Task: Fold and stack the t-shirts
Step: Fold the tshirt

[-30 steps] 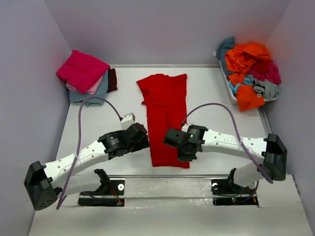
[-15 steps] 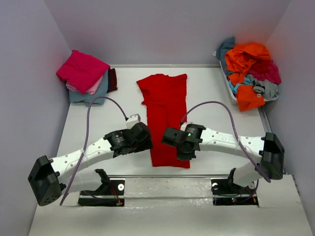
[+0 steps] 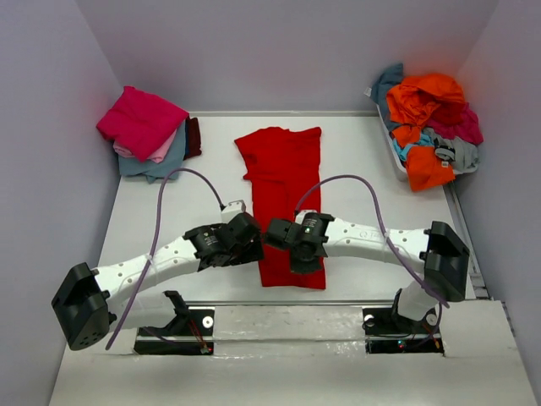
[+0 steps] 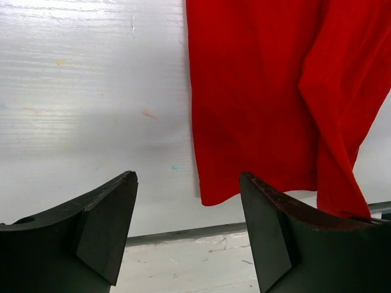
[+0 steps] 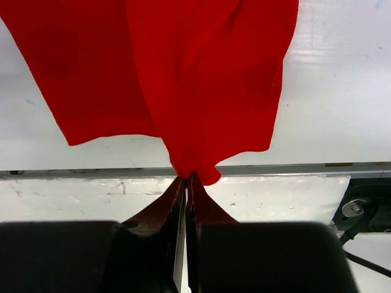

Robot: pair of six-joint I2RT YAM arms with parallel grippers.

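1. Right wrist view: the right gripper is clenched on the near hem of the bright red t-shirt. The cloth gathers to a point at its fingertips and fans out ahead of it over the tabletop.
2. That tight pinch looks meant to secure one hem corner, so the bottom edge can be carried forward over the body of the shirt.
3. Left wrist view: the left gripper is released, jaws wide with nothing between them. The shirt's other hem corner lies flat just ahead of it, a little toward its right finger.
4. I judge it is posed open there to come down on that corner, since the hem travels level only if both corners are held.
5. Top external view: the shirt lies as a narrow strip running away from both grippers, collar end well ahead of them. This suggests the sides are already turned in and the crosswise fold is the step in hand.
6. Far ahead and to the left of the left gripper sits a folded stack topped in magenta, probably where this shirt belongs.
7. Far ahead and to the right of the right gripper, loose shirts are heaped in a bin, not yet folded.
8. Lifting by one corner alone could skew the strip.
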